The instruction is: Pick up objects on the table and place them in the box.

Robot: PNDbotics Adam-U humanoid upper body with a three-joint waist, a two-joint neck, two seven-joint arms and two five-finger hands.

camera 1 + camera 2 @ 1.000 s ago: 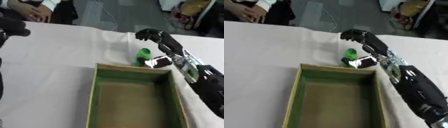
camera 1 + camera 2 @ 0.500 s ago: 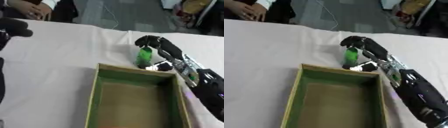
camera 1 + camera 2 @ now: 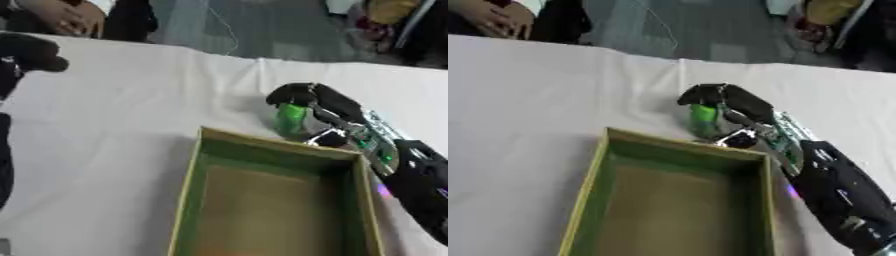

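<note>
One green object point(image 3: 290, 118): upright on bench point(image 3: 131, 100), just beyond box.
Box point(image 3: 273, 200): one, open.
Right hand point(image 3: 317, 101): fingers curled round green object.
Left hand point(image 3: 31, 51): grasp indiscernible.

One box point(image 3: 273, 150) sits on the table point(image 3: 122, 110), open at the top, at about 6 o'clock in the view. One green object point(image 3: 290, 119) stands just beyond the box's far wall, at about 12 o'clock from the box's middle. Two robot hands show: the right robot hand point(image 3: 317, 98) at 3 o'clock, with its fingers curled round the green object, and the left robot hand point(image 3: 31, 51) at 10 o'clock by the view's edge, seen only as a dark shape. One white table carries it all.
</note>
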